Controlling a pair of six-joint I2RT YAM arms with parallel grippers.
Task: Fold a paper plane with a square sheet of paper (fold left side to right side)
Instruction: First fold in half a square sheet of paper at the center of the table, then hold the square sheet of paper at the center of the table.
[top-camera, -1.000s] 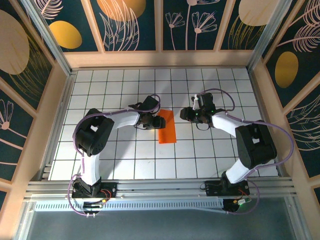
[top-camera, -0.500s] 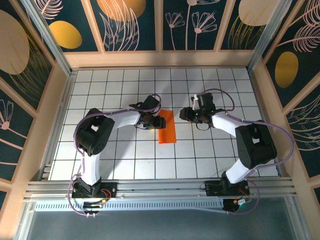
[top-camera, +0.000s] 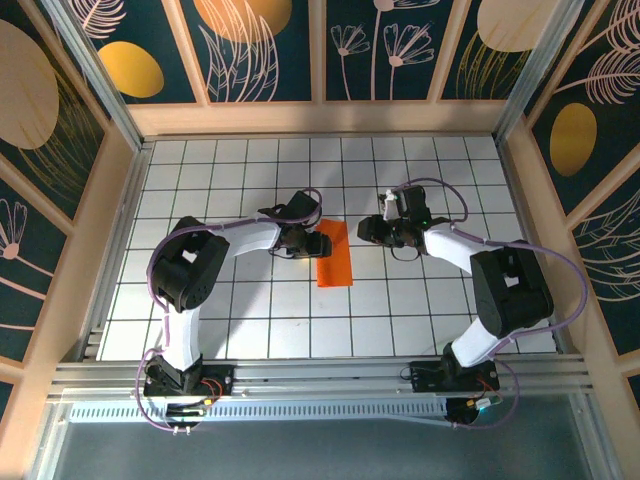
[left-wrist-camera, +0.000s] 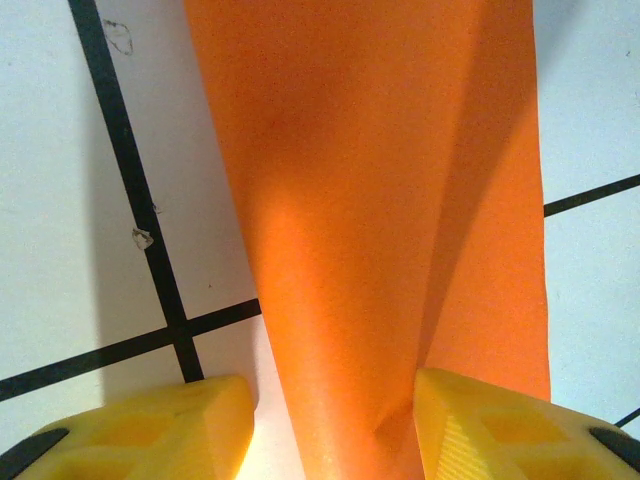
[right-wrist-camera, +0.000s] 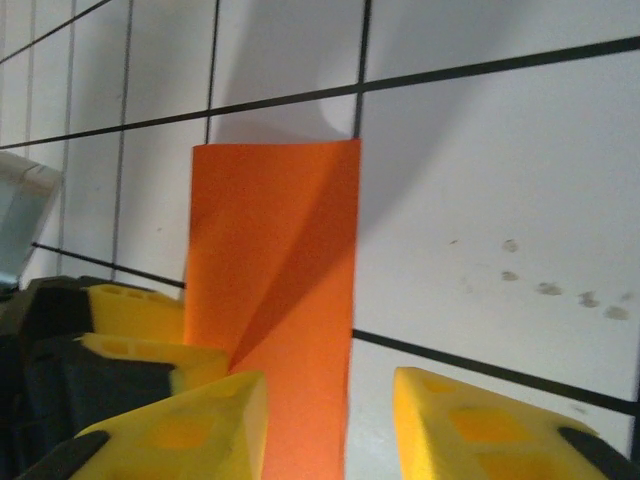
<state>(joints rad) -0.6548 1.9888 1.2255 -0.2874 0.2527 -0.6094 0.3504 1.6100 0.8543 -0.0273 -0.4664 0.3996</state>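
The square sheet of paper (top-camera: 333, 254) is bright orange and lies folded into a narrow upright rectangle on the grid table; a paper plane is not in view. My left gripper (top-camera: 316, 243) sits at the sheet's upper left edge. In the left wrist view its yellow fingers (left-wrist-camera: 150, 430) stand apart, with a raised orange fold (left-wrist-camera: 360, 230) running between them and touching the right one. My right gripper (top-camera: 369, 230) hovers just right of the sheet. It is open, its fingertips (right-wrist-camera: 480, 420) a little right of the paper's (right-wrist-camera: 275, 250) right edge.
The white grid table (top-camera: 230, 180) has wooden walls (top-camera: 320, 118) at the back and on both sides. The left gripper's yellow fingers (right-wrist-camera: 135, 312) show at the left of the right wrist view, close to my right gripper.
The right wrist has shifted very slightly. The paper and the left arm stay where they were.
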